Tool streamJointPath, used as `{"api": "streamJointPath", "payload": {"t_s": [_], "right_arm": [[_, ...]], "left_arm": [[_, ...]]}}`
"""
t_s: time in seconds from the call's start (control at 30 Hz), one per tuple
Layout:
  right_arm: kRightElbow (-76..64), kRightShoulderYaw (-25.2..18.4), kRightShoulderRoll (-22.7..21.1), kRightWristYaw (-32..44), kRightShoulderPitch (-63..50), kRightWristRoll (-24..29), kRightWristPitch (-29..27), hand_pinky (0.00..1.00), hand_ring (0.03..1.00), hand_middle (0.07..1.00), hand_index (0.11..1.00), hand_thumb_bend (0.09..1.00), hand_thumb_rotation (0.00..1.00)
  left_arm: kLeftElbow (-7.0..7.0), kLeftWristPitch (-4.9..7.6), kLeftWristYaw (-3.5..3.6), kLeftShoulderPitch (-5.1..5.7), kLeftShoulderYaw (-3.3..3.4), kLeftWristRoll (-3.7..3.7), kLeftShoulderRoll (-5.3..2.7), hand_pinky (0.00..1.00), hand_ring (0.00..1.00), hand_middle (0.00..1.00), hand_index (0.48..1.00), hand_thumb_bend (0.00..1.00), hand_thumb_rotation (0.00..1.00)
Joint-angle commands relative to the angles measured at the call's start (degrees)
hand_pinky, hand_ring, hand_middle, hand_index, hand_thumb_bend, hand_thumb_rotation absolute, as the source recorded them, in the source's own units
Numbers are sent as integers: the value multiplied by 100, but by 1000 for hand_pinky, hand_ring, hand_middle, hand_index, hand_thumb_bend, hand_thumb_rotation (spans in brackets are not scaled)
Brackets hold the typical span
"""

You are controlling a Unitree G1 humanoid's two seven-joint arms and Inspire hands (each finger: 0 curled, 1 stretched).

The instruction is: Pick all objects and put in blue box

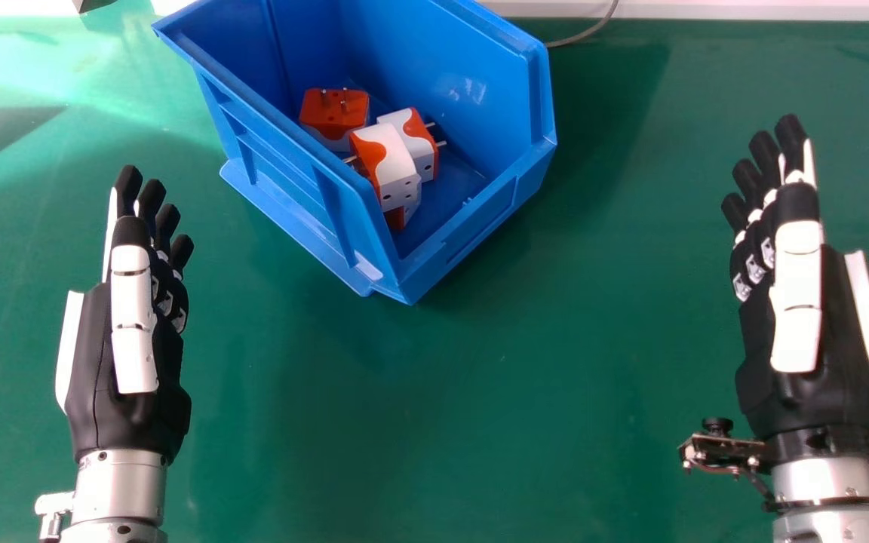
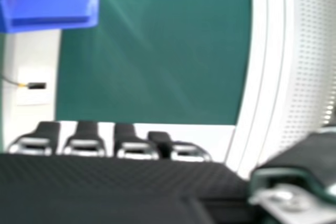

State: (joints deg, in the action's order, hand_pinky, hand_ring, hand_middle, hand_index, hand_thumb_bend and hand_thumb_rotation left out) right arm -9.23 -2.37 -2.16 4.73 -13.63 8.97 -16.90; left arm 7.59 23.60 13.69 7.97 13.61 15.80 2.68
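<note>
Nearest you, the left robot hand (image 1: pixel 133 354) is over the green desk (image 1: pixel 480 392), nearer you than the blue box (image 1: pixel 442 53) and to its left, released, fingers straight and pointing away. The right robot hand (image 1: pixel 796 332) is well apart from the box, to its right, also released with straight fingers; a small dark bracket (image 1: pixel 725 452) sits at that wrist. You have bare desk between the hands, on the near side of the box.

Farther out, the box sits askew, one corner pointing towards you. Its walls stand around the orange-and-white plug adapters (image 1: pixel 389 158), at least three, piled inside on its floor; the tall left wall lies between them and your left robot hand.

Past the box, a thin grey cable (image 1: pixel 581 36) runs from behind its right side towards the white strip (image 1: pixel 744 10) along the desk's far edge. Beyond its left side you have part of a dark object (image 1: pixel 95 4). In the right hand view, a small black connector (image 2: pixel 37 85) is near the box, and a white perforated panel (image 2: pixel 315 40) is well apart from it.
</note>
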Motion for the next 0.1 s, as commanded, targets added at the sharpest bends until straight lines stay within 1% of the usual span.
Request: {"api": "streamJointPath", "payload": {"t_s": [0.0, 0.03, 0.07], "right_arm": [[-106, -73, 18, 58, 76, 134, -81, 1000, 1000, 1000, 1000, 353, 1000], [-94, -83, 25, 77, 83, 144, -85, 1000, 1000, 1000, 1000, 352, 1000], [-101, -91, 40, 81, 87, 156, -65, 1000, 1000, 1000, 1000, 350, 1000]], "left_arm": [[-36, 168, 1, -71, -35, 10, -43, 1000, 1000, 998, 1000, 396, 1000], [-24, 176, -7, -80, -41, 1, -57, 1000, 1000, 999, 1000, 393, 1000], [-17, 184, -37, -89, -50, -39, -69, 1000, 1000, 999, 1000, 391, 1000]]}}
